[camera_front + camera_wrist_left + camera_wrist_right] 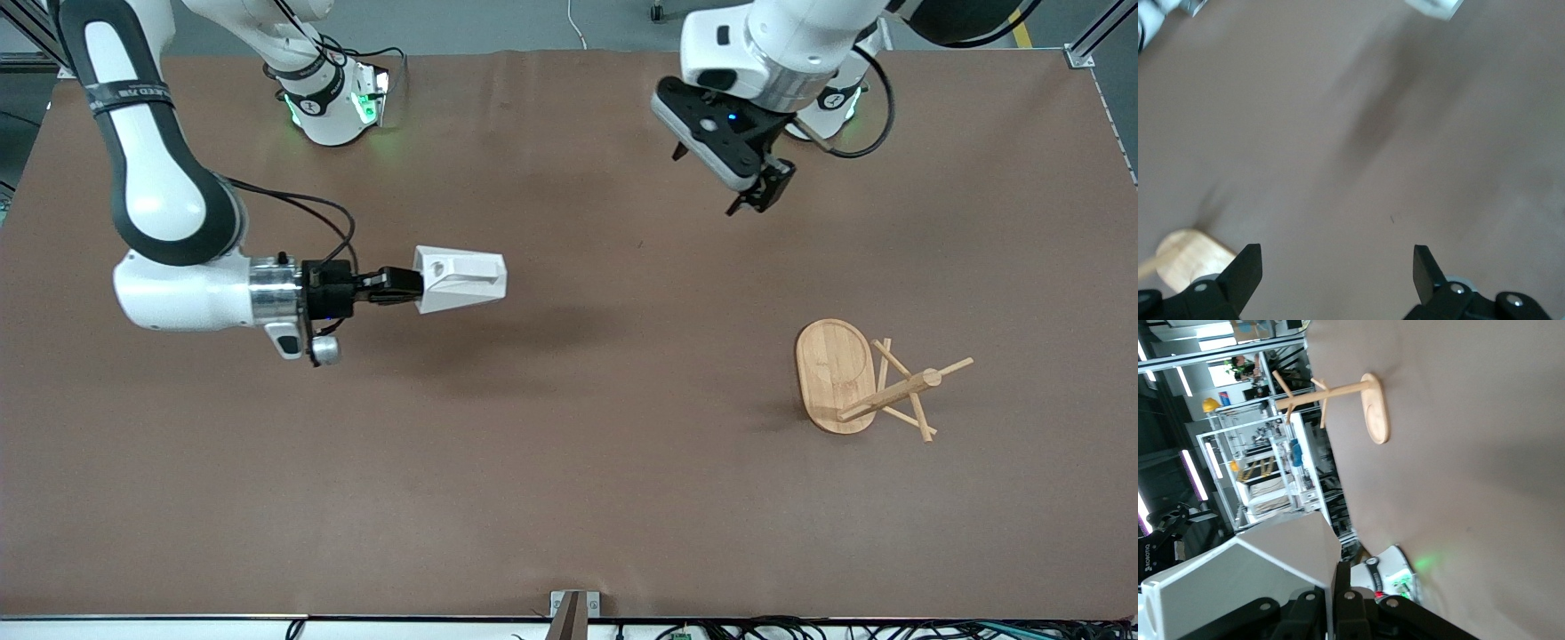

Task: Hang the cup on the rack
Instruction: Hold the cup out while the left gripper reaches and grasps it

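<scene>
The right gripper (411, 284) is clamping the small white faceted cup (460, 278) sideways in the air over the brown table (569, 498). The left gripper (751, 203) is moving, fingers spread wide and empty. The light bamboo peg rack (867, 382) is standing toward the left arm's end.

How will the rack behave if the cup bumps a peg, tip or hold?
The rack probably holds against light contact: its flat oval base looks wide next to the thin post. A harder sideways push high on a peg may tip or slide it, since nothing visibly fixes it to the table. The pegs look thin, so likely somewhat fragile.
</scene>
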Tool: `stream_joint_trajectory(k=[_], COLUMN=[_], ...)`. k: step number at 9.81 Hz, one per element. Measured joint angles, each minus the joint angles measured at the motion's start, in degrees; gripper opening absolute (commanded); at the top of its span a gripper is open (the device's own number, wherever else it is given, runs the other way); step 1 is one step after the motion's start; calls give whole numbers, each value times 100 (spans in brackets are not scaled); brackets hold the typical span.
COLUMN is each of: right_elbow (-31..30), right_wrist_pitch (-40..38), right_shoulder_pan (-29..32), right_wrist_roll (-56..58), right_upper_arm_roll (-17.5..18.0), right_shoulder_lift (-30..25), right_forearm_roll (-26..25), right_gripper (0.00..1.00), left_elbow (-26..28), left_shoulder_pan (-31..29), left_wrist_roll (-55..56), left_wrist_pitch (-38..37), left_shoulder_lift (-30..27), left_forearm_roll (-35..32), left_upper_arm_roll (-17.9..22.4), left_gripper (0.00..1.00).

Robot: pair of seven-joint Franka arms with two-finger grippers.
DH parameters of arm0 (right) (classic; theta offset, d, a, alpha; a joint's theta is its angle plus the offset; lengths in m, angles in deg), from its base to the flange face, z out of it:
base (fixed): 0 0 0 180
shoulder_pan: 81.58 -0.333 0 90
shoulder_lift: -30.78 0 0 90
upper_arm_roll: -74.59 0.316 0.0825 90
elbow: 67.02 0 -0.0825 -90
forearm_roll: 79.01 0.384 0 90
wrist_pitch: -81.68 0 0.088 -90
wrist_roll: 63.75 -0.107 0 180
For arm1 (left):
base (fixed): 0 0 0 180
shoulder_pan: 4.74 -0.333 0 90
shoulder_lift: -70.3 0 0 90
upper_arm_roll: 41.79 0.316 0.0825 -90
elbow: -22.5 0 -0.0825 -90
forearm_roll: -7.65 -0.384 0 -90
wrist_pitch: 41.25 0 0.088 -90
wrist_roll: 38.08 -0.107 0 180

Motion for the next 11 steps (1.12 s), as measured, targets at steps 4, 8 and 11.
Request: stream_joint_trajectory(k=[4,8,11], right_elbow=[-217,-296,-296], right_wrist_pitch=[39,312,446], right_shoulder_pan=[-98,-193,-217], right_wrist_roll=[9,11,11], right_upper_arm_roll=[328,408,497], right_shoulder_lift=[12,17,17], right_forearm_roll=[715,889,891], right_gripper=[0,0,0], left_elbow=[-1036,-1106,-1106], left_shoulder_pan=[360,636,680], left_wrist_roll=[-151,-156,-176], left_wrist_pitch=[646,1302,1303], left_shoulder_lift=[1013,1488,1661], left_forearm_roll=[13,30,60], left_upper_arm_roll=[-143,-363,-375], left_gripper=[100,100,100])
